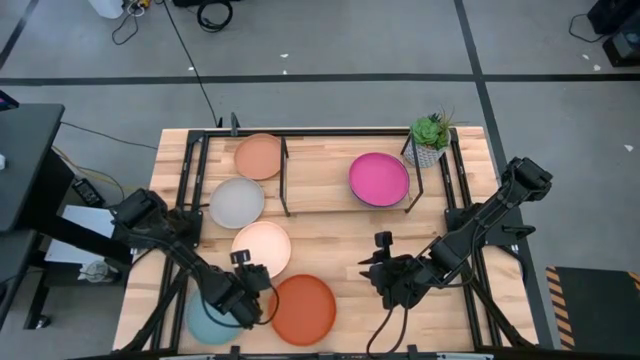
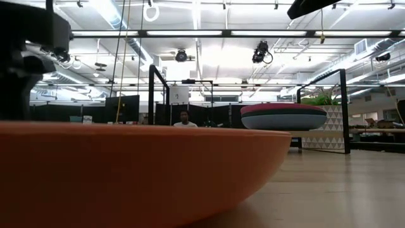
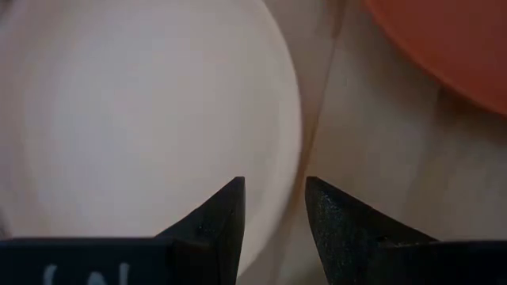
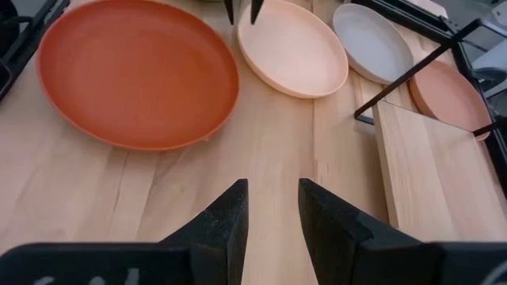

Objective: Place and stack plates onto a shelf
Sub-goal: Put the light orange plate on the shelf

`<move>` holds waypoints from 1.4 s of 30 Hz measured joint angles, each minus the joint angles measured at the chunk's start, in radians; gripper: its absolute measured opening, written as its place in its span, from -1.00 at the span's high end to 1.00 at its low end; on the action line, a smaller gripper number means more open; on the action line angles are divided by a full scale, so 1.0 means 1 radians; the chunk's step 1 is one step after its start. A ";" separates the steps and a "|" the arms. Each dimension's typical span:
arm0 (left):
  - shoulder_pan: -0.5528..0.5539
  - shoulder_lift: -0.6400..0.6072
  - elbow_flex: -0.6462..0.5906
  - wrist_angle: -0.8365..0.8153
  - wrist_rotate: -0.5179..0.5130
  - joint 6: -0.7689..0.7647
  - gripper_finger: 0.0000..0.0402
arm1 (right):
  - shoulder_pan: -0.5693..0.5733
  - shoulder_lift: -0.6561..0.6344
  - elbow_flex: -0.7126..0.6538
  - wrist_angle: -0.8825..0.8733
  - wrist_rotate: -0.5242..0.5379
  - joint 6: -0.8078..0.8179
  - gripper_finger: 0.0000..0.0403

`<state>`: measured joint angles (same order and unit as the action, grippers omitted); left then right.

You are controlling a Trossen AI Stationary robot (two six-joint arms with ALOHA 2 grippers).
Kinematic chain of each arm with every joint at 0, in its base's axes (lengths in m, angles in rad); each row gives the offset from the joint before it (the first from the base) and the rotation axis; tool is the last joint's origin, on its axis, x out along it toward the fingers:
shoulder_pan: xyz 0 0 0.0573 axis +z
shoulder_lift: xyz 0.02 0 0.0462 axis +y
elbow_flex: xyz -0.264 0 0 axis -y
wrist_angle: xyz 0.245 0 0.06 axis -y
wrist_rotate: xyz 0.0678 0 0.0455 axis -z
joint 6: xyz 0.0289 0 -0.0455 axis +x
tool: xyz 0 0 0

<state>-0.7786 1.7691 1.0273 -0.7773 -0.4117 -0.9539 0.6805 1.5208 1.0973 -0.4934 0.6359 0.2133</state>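
Note:
The cream plate (image 1: pixel 261 248) lies flat on the table, with the orange plate (image 1: pixel 302 308) nearer the front and a light aqua plate (image 1: pixel 205 322) partly hidden under my left arm. A grey plate (image 1: pixel 237 202) and a peach plate (image 1: pixel 259 156) lie to the left of the shelf (image 1: pixel 320 175). On the shelf a magenta plate (image 2: pixel 283 108) rests on a darker plate (image 2: pixel 283 121). My left gripper (image 3: pixel 275 190) is open and points down, one finger on each side of the cream plate's near rim (image 3: pixel 289 170). My right gripper (image 4: pixel 272 190) is open above bare table, holding nothing.
A potted plant (image 1: pixel 430 140) stands at the shelf's far right corner. A black frame (image 1: pixel 182 190) edges the table. There is bare wood (image 4: pixel 277 158) between the orange plate and the shelf. A person (image 2: pixel 184 119) sits far off in the room behind.

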 joint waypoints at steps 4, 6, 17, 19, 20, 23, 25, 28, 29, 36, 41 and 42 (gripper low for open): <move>0.015 0.000 -0.044 0.038 0.036 0.026 0.30 | 0.000 0.000 0.000 0.000 -0.005 0.001 0.41; 0.025 -0.005 -0.062 0.058 0.049 0.023 0.30 | 0.000 0.000 0.000 0.001 -0.005 0.003 0.41; 0.031 -0.006 -0.067 0.085 0.066 0.070 0.93 | 0.001 0.000 0.000 0.014 -0.009 0.004 0.41; 0.030 -0.005 -0.057 0.076 0.070 0.075 0.92 | 0.001 0.000 0.000 0.014 -0.009 0.008 0.41; 0.030 -0.006 -0.048 0.073 0.081 0.082 0.92 | 0.001 0.000 0.000 0.014 -0.009 0.011 0.41; 0.030 -0.019 -0.004 0.057 0.110 0.104 0.91 | 0.001 0.000 0.000 0.014 -0.009 0.012 0.41; 0.030 -0.043 0.034 0.022 0.114 0.109 0.92 | 0.001 0.000 0.000 0.014 -0.009 0.012 0.41; 0.030 -0.069 0.098 -0.011 0.105 0.127 0.92 | 0.001 0.000 0.000 0.014 -0.009 0.012 0.41; 0.030 -0.078 0.120 -0.016 0.091 0.143 0.92 | 0.001 0.000 0.000 0.014 -0.009 0.017 0.41; 0.091 -0.078 0.253 0.071 0.087 0.361 0.92 | 0.001 0.000 -0.042 0.071 -0.013 0.027 0.41; 0.193 -0.077 0.263 0.122 0.085 0.561 0.92 | 0.001 0.000 -0.050 0.080 -0.019 0.069 0.41; 0.214 -0.077 0.263 0.128 0.084 0.593 0.92 | 0.003 0.000 -0.050 0.079 -0.026 0.077 0.41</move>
<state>-0.5649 1.6924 1.2903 -0.6497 -0.3281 -0.3609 0.6833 1.5204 1.0470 -0.4141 0.6099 0.2906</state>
